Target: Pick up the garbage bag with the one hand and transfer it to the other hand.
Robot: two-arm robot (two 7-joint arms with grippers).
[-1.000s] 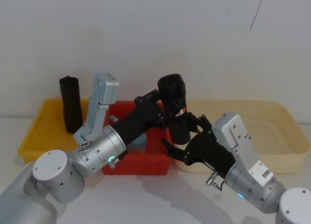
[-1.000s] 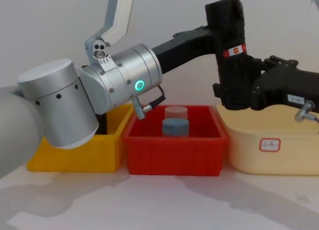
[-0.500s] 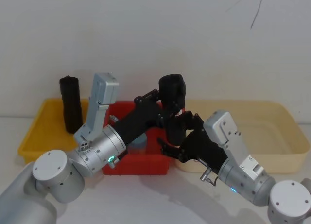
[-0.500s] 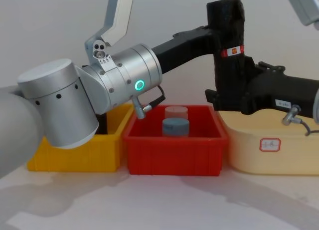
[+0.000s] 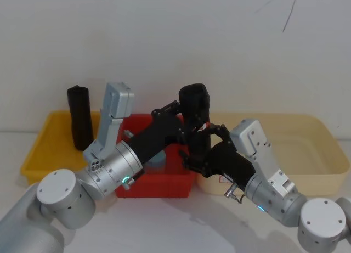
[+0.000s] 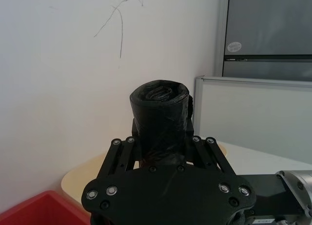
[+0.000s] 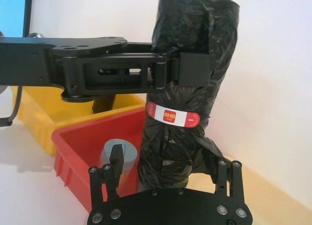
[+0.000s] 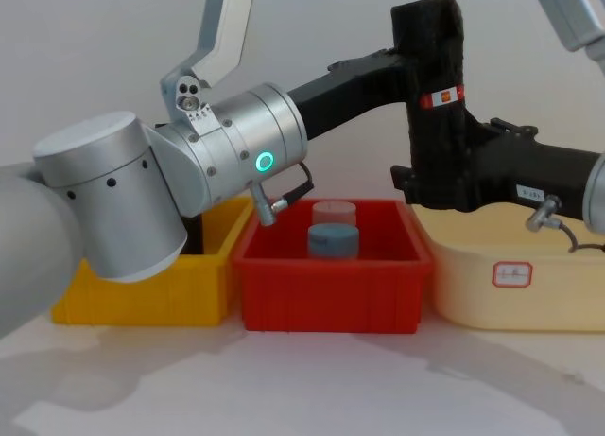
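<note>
The garbage bag (image 5: 194,102) is a black roll with a red-and-white label band (image 7: 173,117), held upright above the red bin. My left gripper (image 5: 189,118), on the arm with the green ring (image 8: 266,161), is shut on the bag's upper part just above the label; its finger (image 7: 192,69) presses the roll. My right gripper (image 5: 198,149) reaches in from the right with its jaws open around the bag's lower end (image 8: 437,181). One right finger (image 7: 117,159) stands a small gap away from the roll. The roll's top end (image 6: 158,95) rises above the left gripper (image 6: 161,147).
The red bin (image 8: 331,294) below holds a grey-blue cylinder (image 8: 333,239) and a pink one (image 8: 333,212). A yellow bin (image 5: 49,143) on the left holds a plain black roll (image 5: 80,116). A cream tub (image 5: 307,149) stands on the right, under the right arm.
The right gripper has moved left and closer, bringing its fingers around the bag's lower end. The left arm and the bag have stayed still.
</note>
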